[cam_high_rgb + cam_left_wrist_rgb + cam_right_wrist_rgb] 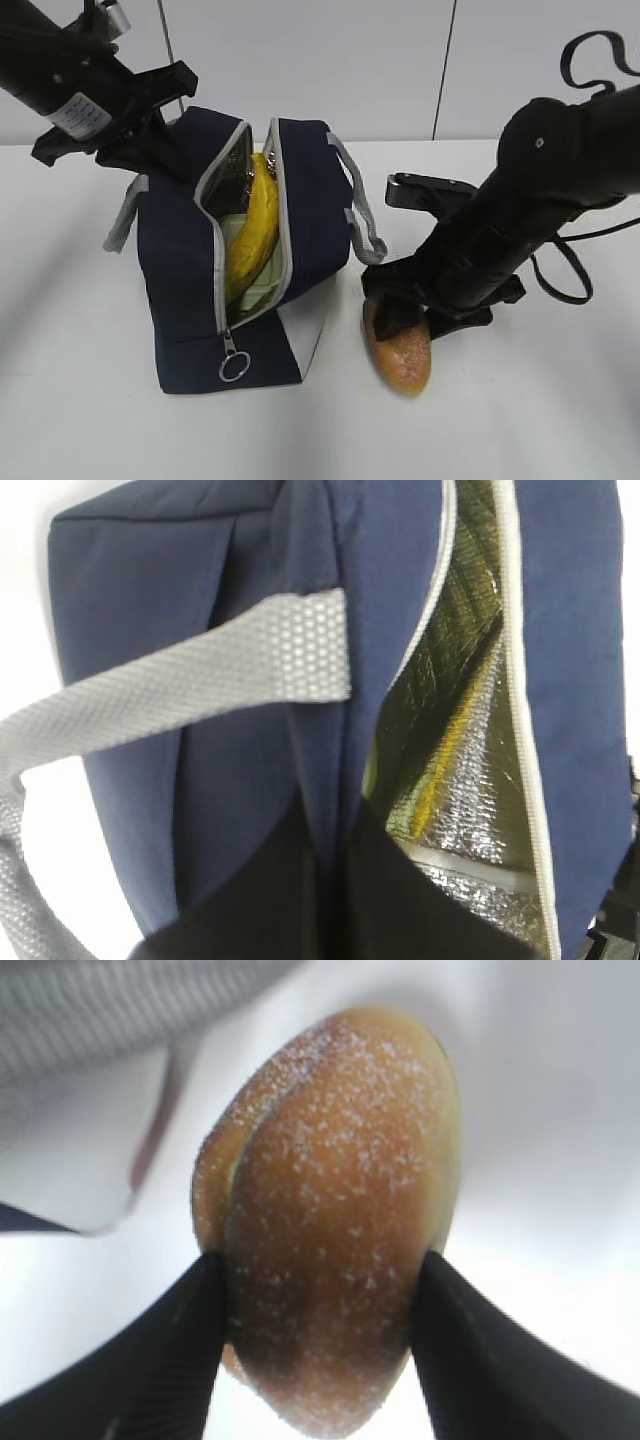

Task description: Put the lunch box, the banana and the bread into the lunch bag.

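Note:
The navy lunch bag stands left of centre with its top gaping. Inside, the yellow banana leans upright over the pale green lunch box. My left gripper is at the bag's back left rim, shut on a fold of the lunch bag; its dark jaws pinch the navy fabric beside the silver lining. The golden-brown bread is just off the table right of the bag. My right gripper is shut on the bread, one finger pressed to each side.
The zipper's ring pull hangs at the bag's near corner. A grey handle droops on the bag's right side, close to my right arm. A black cable loops off the right arm over the white table.

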Robot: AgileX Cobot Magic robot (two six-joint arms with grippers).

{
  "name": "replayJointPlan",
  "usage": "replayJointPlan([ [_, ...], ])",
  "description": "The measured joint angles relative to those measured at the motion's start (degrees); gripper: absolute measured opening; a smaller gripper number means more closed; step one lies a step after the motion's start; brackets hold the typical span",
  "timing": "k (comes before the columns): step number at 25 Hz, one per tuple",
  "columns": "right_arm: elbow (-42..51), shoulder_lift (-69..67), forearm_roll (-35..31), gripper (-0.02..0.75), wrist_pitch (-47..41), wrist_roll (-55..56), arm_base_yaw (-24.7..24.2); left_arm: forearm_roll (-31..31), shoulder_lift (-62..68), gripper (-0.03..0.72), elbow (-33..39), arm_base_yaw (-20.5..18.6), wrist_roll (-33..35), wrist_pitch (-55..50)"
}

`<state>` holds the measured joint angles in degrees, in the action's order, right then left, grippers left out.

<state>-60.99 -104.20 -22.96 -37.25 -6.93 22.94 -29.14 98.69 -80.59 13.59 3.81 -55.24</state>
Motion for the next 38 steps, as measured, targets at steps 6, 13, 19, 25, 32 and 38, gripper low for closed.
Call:
replayJointPlan([
  [6, -0.5, 4.1, 14.1, 0.415, -9.6, 7.5, 0.0, 0.2, 0.0, -0.003, 0.0, 0.0, 0.0, 0.0],
  [13, -7.0, 11.8, 17.3, 0.414, -14.7, 9.0, 0.0, 0.3, 0.0, -0.003, 0.0, 0.0, 0.0, 0.0],
  [19, -17.9, 15.3, 8.1, 0.414, -14.0, 7.4, 0.0, 0.3, 0.0, -0.003, 0.0, 0.0, 0.0, 0.0],
  [25, -20.6, 9.5, -15.3, 0.414, -11.5, -4.9, 0.0, 0.3, 0.0, -0.003, 0.0, 0.0, 0.0, 0.0],
  [32, -23.5, -1.9, -26.1, 0.414, -10.2, -10.6, 0.0, 0.4, 0.0, -0.003, 0.0, 0.0, 0.0, 0.0],
  [38, -29.4, -8.9, -28.3, 0.417, -11.2, -11.4, 0.0, 0.4, 0.0, -0.003, 0.0, 0.0, 0.0, 0.0],
])
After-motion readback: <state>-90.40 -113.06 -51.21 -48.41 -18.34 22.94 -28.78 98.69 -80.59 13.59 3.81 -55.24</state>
